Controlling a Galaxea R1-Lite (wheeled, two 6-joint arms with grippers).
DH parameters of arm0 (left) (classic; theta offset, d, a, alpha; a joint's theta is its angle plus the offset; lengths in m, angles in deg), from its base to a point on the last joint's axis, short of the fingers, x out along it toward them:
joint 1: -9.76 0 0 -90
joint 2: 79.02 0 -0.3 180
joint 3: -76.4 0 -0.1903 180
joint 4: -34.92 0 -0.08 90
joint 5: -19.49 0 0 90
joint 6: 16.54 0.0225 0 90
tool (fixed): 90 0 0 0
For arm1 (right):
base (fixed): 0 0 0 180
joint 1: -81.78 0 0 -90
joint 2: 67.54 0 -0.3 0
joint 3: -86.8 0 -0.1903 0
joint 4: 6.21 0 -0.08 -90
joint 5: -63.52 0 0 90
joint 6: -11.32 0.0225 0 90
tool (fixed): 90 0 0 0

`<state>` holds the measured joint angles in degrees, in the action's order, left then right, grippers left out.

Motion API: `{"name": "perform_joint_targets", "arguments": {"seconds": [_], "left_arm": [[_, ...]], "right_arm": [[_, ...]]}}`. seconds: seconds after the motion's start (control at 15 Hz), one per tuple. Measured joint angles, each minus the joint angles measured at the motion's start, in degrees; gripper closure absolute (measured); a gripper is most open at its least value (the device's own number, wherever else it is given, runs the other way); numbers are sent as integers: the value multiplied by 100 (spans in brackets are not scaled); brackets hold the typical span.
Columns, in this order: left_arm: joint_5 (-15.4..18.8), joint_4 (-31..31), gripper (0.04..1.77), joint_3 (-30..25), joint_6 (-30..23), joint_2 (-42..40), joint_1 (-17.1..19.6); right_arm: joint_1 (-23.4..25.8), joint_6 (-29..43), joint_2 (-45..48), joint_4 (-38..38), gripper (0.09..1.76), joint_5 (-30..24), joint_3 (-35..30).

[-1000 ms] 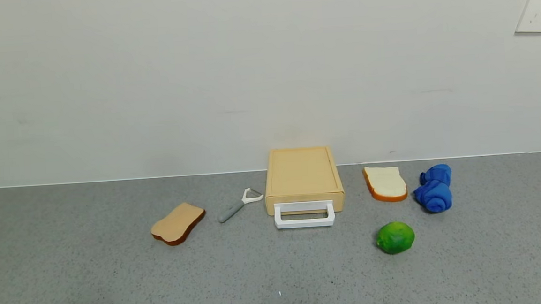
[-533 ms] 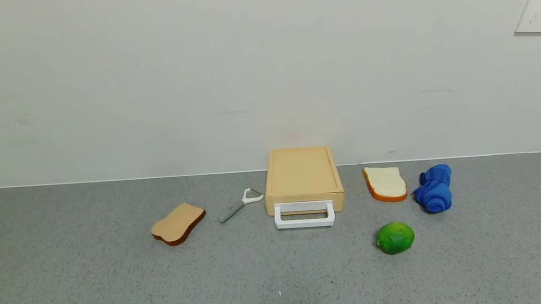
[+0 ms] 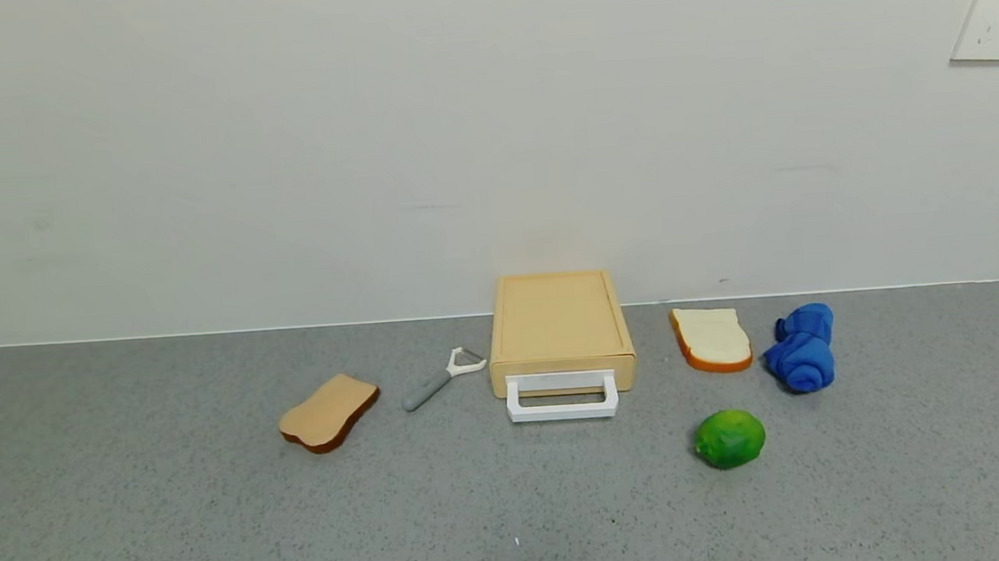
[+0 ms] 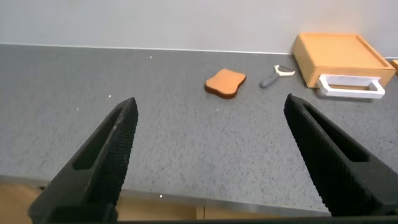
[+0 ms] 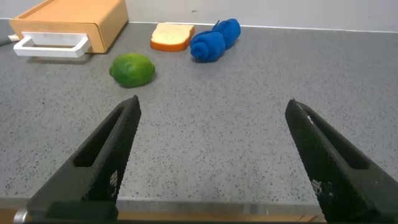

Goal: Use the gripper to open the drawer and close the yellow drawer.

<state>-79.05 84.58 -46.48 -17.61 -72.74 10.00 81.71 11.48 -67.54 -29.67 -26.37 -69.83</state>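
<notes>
Drawer [image 3: 560,333] sits on the counter [image 3: 132,511] against the wall, tray pushed in, white handle [image 3: 562,395] facing front. Left of drawer: peeler [image 3: 441,379], then brown bread slice [image 3: 328,412]. Right of drawer: white bread slice [image 3: 711,338], blue cloth [image 3: 803,348]; lime [image 3: 729,439] front-right. Left end effector [image 4: 211,155] released, spread wide, well away near counter edge. Right end effector [image 5: 211,155] also released, well back from drawer.

Matt wood-look drawer [image 3: 559,324] with glossy white plastic handle [image 3: 562,397], speckled matt grey countertop [image 3: 219,523], blue cloth [image 3: 803,349]
</notes>
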Motion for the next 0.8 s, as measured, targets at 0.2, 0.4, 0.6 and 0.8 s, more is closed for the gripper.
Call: {"name": "perform_joint_targets", "arguments": {"seconds": [0.2, 0.4, 0.6, 0.8], "left_arm": [[22, -1142, 11, -1044, 307, -328, -15], [57, -2227, 11, -2077, 510, -518, -20], [182, -2410, 11, -2662, 521, -603, -20], [372, -2517, 10, -3007, 532, -623, -20]], "right_arm": [[0, 0, 0, 0, 14, -4, 0], [0, 0, 0, 0, 14, -1, 0], [0, 2, 0, 0, 14, -1, 0], [0, 0, 0, 0, 14, -1, 0]]}}
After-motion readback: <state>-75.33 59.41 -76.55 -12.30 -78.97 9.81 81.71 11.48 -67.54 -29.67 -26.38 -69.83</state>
